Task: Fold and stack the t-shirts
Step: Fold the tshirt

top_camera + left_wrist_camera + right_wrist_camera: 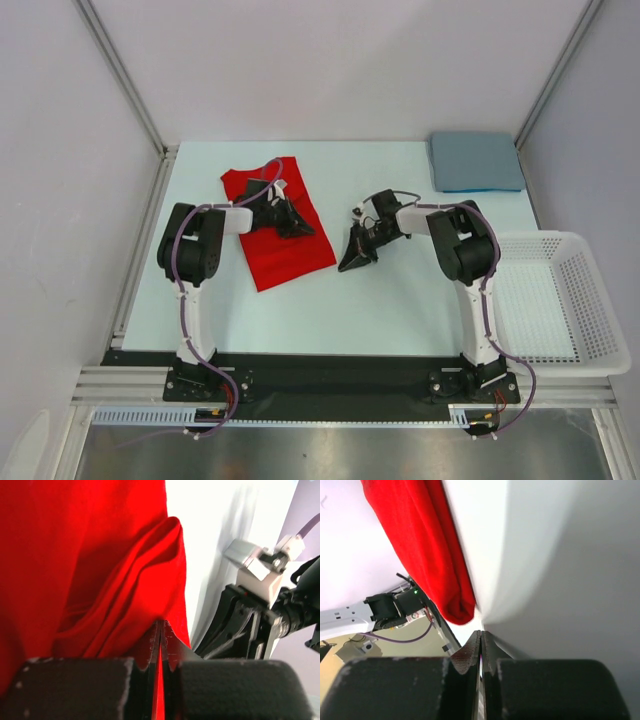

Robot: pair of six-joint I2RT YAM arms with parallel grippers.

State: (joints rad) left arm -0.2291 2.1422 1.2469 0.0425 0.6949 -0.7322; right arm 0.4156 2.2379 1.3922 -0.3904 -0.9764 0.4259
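A bright red t-shirt (pixel 280 250) lies partly folded on the left half of the table. My left gripper (pixel 297 226) rests on its right side. In the left wrist view, the left gripper (pixel 161 626) is shut, with a thin fold of the red t-shirt (pixel 100 570) pinched between its jaws. My right gripper (pixel 349 262) is on the bare table just right of the shirt, apart from it. Seen from its own wrist, the right gripper (pixel 481 633) is shut on nothing, and a corner of the red t-shirt (pixel 455 607) lies ahead. A slate blue t-shirt (pixel 476 161), folded square, sits at the back right.
A white mesh basket (pixel 590 300) stands at the table's right edge, beside the right arm. Metal frame posts (pixel 120 75) and grey walls close in the back and sides. The right arm (pixel 260 610) is close to the left gripper.
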